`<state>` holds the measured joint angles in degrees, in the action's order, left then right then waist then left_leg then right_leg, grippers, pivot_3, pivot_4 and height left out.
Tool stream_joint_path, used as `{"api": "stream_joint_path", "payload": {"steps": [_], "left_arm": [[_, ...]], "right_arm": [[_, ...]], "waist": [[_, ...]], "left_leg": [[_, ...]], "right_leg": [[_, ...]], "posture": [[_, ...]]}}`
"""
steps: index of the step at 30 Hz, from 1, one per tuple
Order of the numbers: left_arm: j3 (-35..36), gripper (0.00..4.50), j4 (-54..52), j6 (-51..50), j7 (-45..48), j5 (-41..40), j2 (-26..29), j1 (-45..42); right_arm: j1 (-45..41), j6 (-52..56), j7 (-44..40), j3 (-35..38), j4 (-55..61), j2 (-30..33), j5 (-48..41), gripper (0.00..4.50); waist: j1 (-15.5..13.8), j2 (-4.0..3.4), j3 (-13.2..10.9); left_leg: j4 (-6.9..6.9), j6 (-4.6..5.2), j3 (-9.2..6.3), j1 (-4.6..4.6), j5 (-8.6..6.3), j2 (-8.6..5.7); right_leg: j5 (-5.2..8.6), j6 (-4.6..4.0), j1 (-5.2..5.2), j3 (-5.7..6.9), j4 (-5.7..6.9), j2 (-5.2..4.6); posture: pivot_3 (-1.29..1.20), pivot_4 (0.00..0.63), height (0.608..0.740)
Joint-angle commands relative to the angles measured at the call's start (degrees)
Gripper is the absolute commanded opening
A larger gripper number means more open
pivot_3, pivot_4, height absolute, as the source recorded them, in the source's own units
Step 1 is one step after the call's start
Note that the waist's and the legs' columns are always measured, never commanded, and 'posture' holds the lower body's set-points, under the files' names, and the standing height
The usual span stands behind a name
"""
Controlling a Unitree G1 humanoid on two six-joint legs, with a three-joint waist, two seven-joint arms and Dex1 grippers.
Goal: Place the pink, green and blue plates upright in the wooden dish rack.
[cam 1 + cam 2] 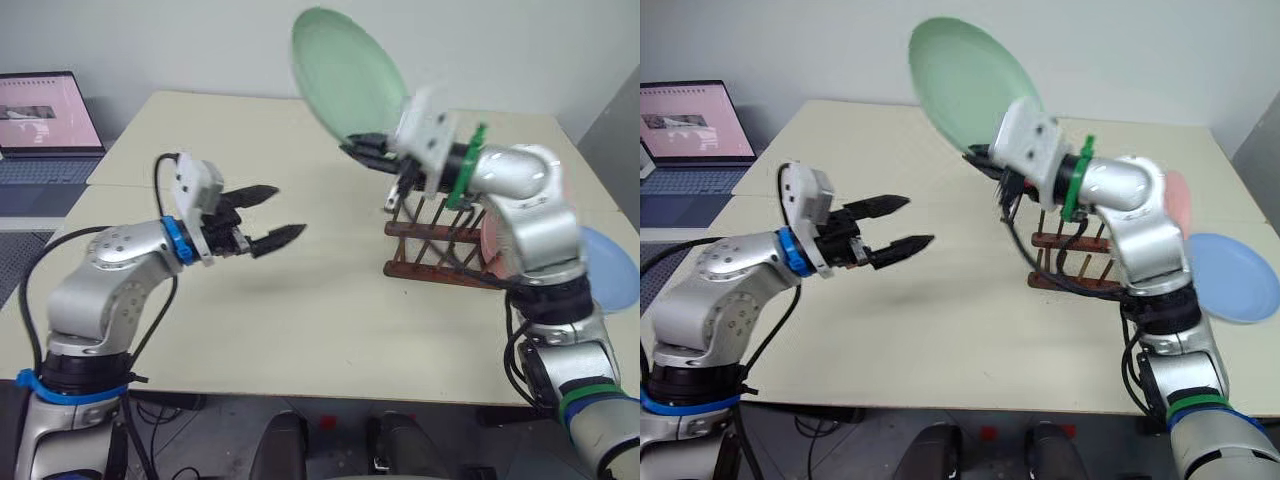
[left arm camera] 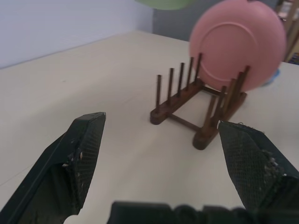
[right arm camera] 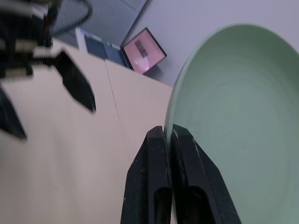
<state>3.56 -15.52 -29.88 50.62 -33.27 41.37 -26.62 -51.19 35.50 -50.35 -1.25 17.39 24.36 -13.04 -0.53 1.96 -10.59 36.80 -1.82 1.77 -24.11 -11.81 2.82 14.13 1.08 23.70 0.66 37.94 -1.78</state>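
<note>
Tabletop (image 1: 300,300), pale cream and broad, carries everything, with an open laptop (image 1: 45,115) showing a pink screen off its far left corner.

Held above the table's far middle, the green plate (image 1: 965,85) is the largest thing in sight: round, shallow, matte mint, tilted up on edge with its hollow face toward the right arm. The right gripper (image 3: 170,140) has its two black fingers pressed together on the plate's lower rim, one finger on each face, so the plate stands up and away from the fingertips. It hangs in the air above and just left of the rack, touching neither rack nor table.

The blue plate (image 1: 1230,275) lies flat on the table at the right edge, beyond the right arm and well apart from both grippers.

The pink plate (image 2: 238,44), salmon and plain with a raised foot ring on its back, stands upright in the right end of the wooden dish rack (image 2: 196,100), leaning between the pegs. From the head camera only a sliver of it shows behind the right forearm.

The rack is dark brown, two base rails with rows of thin pegs, its left slots bare.

The left gripper (image 1: 265,215) hovers over the left half of the table, pointing toward the rack, its fingers spread wide apart with nothing between them, well short of rack and plates.
</note>
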Motion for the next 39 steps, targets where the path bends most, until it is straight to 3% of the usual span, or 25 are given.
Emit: {"api": "stream_joint_path", "payload": {"steps": [1,7,13,17,22,31,39], "left_arm": [[-1.41,4.22,-1.74,3.96,3.04,0.9,-0.89,-1.84],[-5.28,4.22,2.78,6.56,6.14,4.32,-2.52,-6.68],[-7.76,4.22,2.26,6.92,11.77,3.42,-3.49,-8.49],[-7.83,4.22,2.7,6.61,13.91,2.66,-4.17,-9.21],[-7.89,4.22,3.29,6.6,15.03,3.0,-4.99,-9.84],[-7.63,4.22,3.36,6.34,16.43,2.76,-5.76,-10.02],[-7.09,4.22,2.71,4.99,16.71,1.07,-6.72,-10.25]], "right_arm": [[0.97,17.4,4.25,11.98,9.57,0.06,-14.74,0.0],[2.61,38.96,18.46,31.86,17.19,-4.32,-37.62,0.0],[8.07,44.14,33.77,41.46,17.45,-4.37,-56.86,0.0],[14.99,38.58,44.98,40.62,16.35,-1.63,-70.72,0.0],[22.28,30.84,51.52,37.33,15.25,5.39,-80.21,0.0],[27.19,19.57,56.95,32.0,10.56,13.86,-88.43,0.0],[28.84,17.09,55.74,28.9,5.9,19.15,-89.34,0.0]], "waist": [[0.09,0.0,0.0],[0.41,-0.01,0.0],[0.64,-0.03,-0.01],[0.72,-0.03,-0.01],[0.74,-0.05,-0.02],[0.72,-0.05,-0.02],[0.68,-0.05,-0.03]], "left_leg": [[0.0,0.0,0.0,0.01,0.0,-0.01],[0.01,0.02,0.0,0.05,0.01,-0.08],[-0.07,0.04,0.05,0.0,0.0,-0.05],[-0.1,0.07,0.03,-0.04,-0.01,-0.03],[-0.05,0.07,0.03,-0.09,-0.01,-0.04],[-0.01,0.08,-0.03,-0.14,-0.01,-0.02],[0.0,0.09,-0.06,-0.22,-0.01,-0.02]], "right_leg": [[0.01,-0.01,0.0,0.0,0.02,0.0],[0.02,-0.01,0.01,0.0,0.05,0.24],[0.05,-0.04,0.1,-0.06,0.03,0.36],[0.07,-0.01,0.12,-0.11,0.0,0.43],[0.21,0.24,0.15,-0.14,0.01,0.46],[0.22,0.26,0.14,-0.13,-0.02,0.5],[0.22,0.26,0.17,-0.13,-0.07,0.51]], "posture": [[0.0,0.15,0.739],[0.0,0.15,0.739],[0.0,0.15,0.739],[0.0,0.15,0.739],[0.0,0.15,0.739],[0.0,0.15,0.739],[0.0,0.15,0.739]]}}
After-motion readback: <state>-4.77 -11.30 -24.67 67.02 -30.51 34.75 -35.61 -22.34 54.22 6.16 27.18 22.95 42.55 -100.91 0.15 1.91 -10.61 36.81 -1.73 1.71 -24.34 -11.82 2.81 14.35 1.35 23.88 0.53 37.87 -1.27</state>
